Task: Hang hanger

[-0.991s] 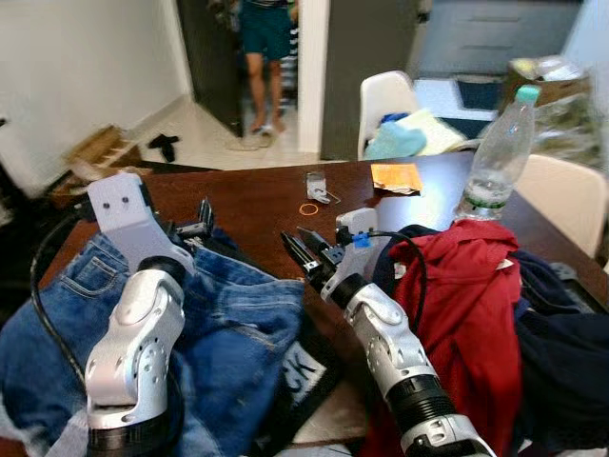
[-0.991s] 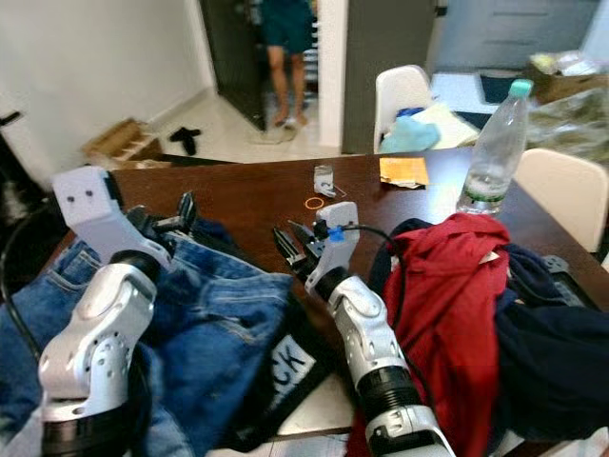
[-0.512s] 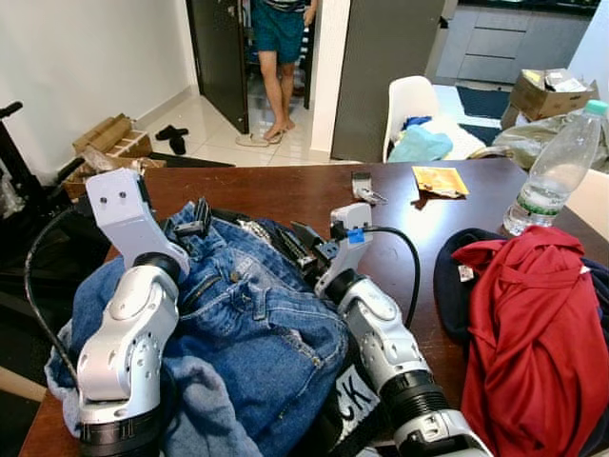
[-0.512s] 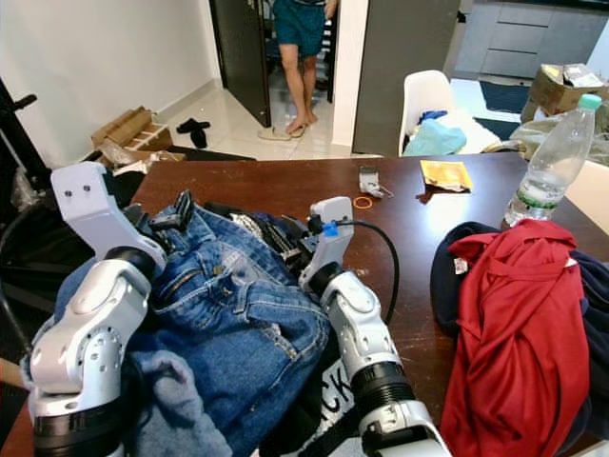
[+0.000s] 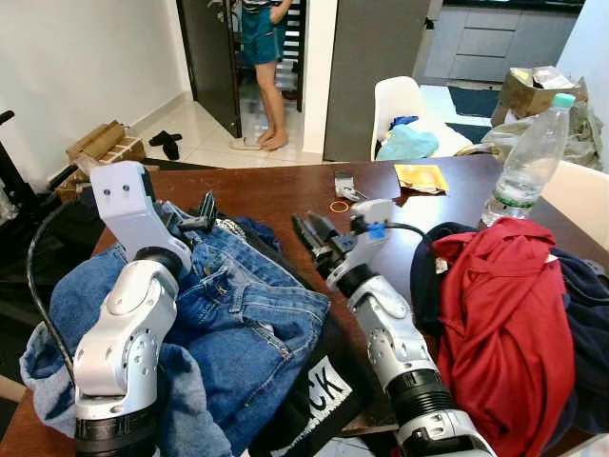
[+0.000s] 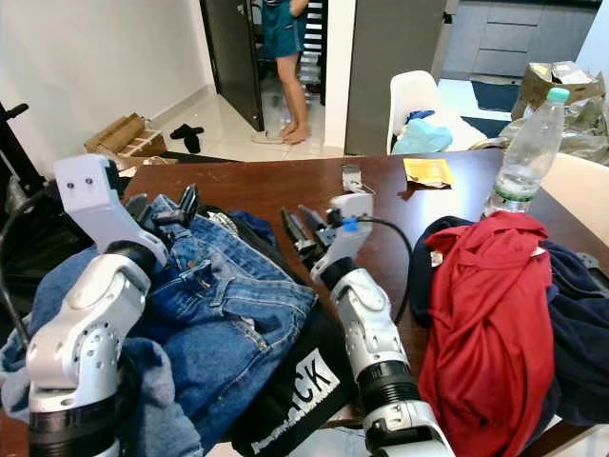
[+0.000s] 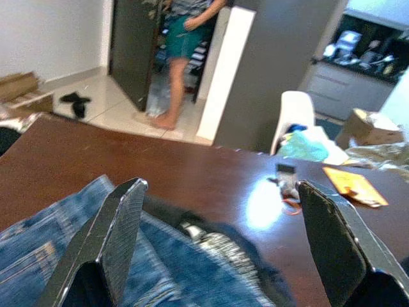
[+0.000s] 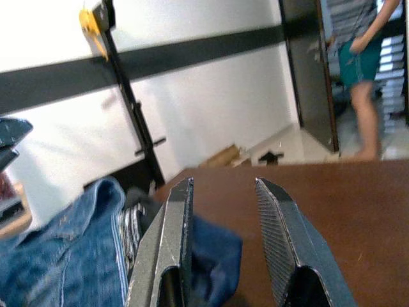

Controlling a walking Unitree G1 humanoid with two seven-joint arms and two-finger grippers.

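Right gripper (image 5: 309, 231): two long black fingers with ribbed inner pads, parted by a narrow gap and grasping nothing, raised above the dark brown polished table (image 5: 276, 195) just beyond the edge of the clothing heap. Its silver, jointed forearm carries a white wrist block with a blue tag and a looping black cable.

Left gripper (image 7: 220, 249): fingers spread wide, nothing between them, held over the blue jeans (image 5: 243, 314). The jeans are stiff, creased denim with visible seams and rivets, piled on the table's near left part. Beneath them lies a black garment (image 5: 319, 390) with large white lettering, and a dark, silver-patterned fabric (image 7: 214, 246) shows at the far edge of the denim.

To the robot's right lies a soft, rumpled red garment (image 5: 504, 314) over navy cloth (image 5: 580, 314). A clear ribbed plastic bottle (image 5: 526, 162) with a teal cap stands upright behind it. Farther along the table: an orange packet (image 5: 422, 177), an orange rubber band (image 5: 339, 206), and a small clear item (image 5: 343, 184), too small to identify.

No hanger can be made out among the clothing.

Background: a white moulded chair (image 5: 400, 100) holding teal fabric, flattened cardboard (image 5: 100, 145) on the pale tiled floor, and a person (image 5: 259, 67) in teal shorts standing barefoot in the doorway.
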